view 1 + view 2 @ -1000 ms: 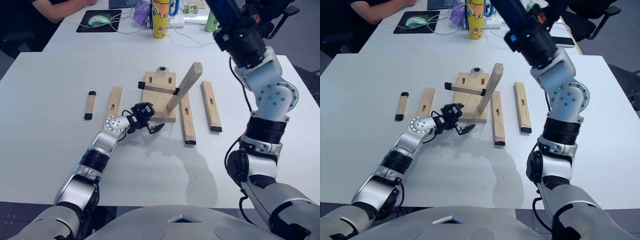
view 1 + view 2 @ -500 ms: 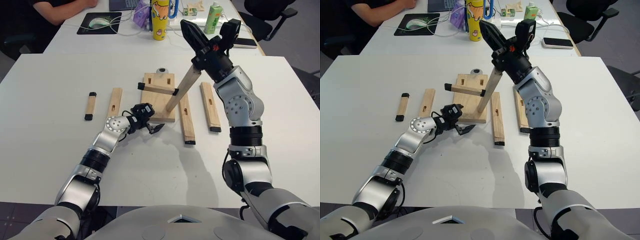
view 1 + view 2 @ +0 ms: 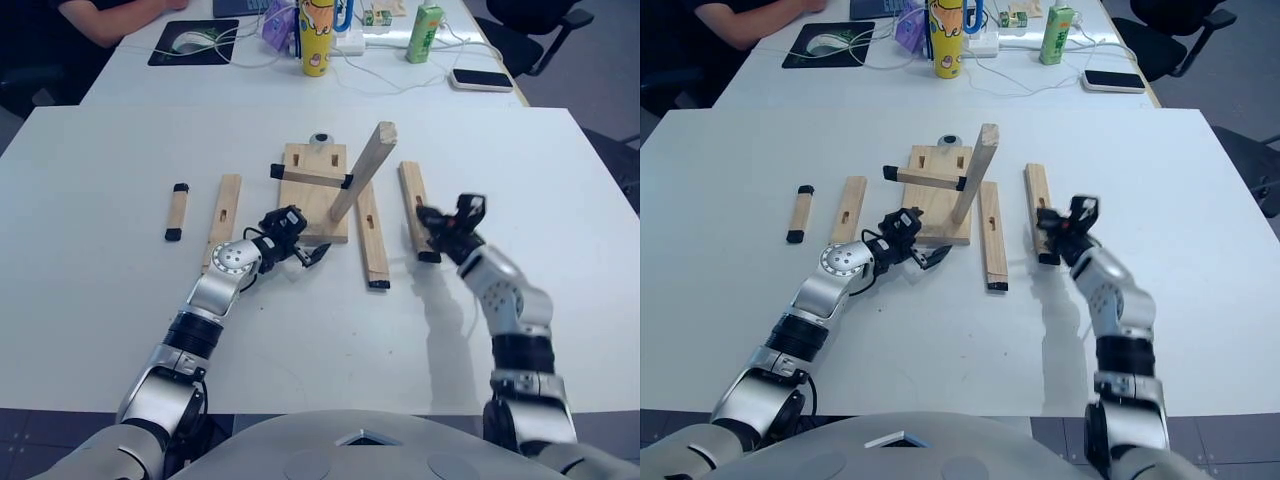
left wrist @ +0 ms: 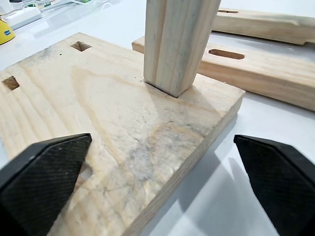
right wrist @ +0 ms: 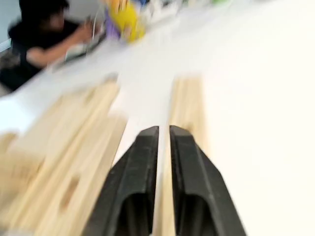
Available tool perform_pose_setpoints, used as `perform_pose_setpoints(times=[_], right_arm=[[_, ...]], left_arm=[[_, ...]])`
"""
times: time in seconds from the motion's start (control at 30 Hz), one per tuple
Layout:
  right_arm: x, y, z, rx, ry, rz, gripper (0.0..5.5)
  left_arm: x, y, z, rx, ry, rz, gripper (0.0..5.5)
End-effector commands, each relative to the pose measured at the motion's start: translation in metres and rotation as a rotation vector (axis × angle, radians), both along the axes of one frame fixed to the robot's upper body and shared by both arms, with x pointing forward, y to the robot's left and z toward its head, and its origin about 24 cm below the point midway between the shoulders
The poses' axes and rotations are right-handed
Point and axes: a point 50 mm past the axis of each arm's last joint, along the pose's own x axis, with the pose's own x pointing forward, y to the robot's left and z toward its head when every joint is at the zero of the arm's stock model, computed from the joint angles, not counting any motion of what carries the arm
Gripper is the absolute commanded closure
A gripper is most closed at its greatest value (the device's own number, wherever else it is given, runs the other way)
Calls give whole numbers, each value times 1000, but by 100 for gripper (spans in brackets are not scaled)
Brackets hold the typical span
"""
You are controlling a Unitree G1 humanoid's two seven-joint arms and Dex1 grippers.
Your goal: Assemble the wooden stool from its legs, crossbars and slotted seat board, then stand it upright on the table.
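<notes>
Seat board (image 3: 315, 190) lies flat mid-table (image 3: 120, 300), pale raw wood w/ small rectangular slots near its far end and grain plain to see in the L wrist view. One leg (image 3: 362, 172) is plugged into the board's near right corner and leans up and to the right, not plumb. A crossbar (image 3: 310, 178) w/ black end caps runs from that leg out to the left, above the board.

Loose parts lie flat:
- a slotted leg (image 3: 373, 238) just right of the board
- another leg (image 3: 417, 212) further right
- a third leg (image 3: 225, 208) left of the board
- a short bar (image 3: 178, 211) w/ black caps beyond that

L gripper (image 3: 312, 254) sits low at the board's near edge, fingers (image 4: 44, 167) spread wide to either side of the corner that holds the leg, gripping nothing.

R gripper (image 3: 428, 216) is at the near end of the far-right leg, fingers (image 5: 140, 167) pressed almost together w/ nothing between them. Can't tell if they touch the wood.

On the desk behind are a yellow cup (image 3: 316, 40) w/ a cartoon print, a green carton (image 3: 423, 20) w/ printed panels, and a phone (image 3: 482, 79).
</notes>
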Motion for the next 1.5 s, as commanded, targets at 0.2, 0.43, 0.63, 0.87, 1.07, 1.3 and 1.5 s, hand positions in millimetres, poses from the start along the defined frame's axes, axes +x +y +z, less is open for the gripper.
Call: perform_pose_setpoints(times=[0.2, 0.43, 0.63, 0.87, 1.07, 1.3, 1.5], right_arm=[[-24, 45, 17, -33, 60, 71, 350], [-22, 56, 19, -98, 95, 83, 229], [-20, 62, 12, -214, 160, 105, 229], [-23, 67, -1, -493, 257, 114, 248], [-15, 64, 9, -350, 217, 1, 337], [14, 38, 66, -151, -125, -235, 343], [38, 12, 148, 102, -548, -213, 343]], left_arm=[[-40, 14, -48, 63, 299, 91, 10], [-40, 12, -42, 31, 281, 78, 10], [-39, 9, -35, -6, 262, 66, 10], [-45, -4, -14, -70, 160, -70, 10], [-48, -4, -7, -72, 155, -118, 10], [-53, 0, -10, -69, 180, -125, 10], [-49, 9, -2, -99, 184, -136, 10]])
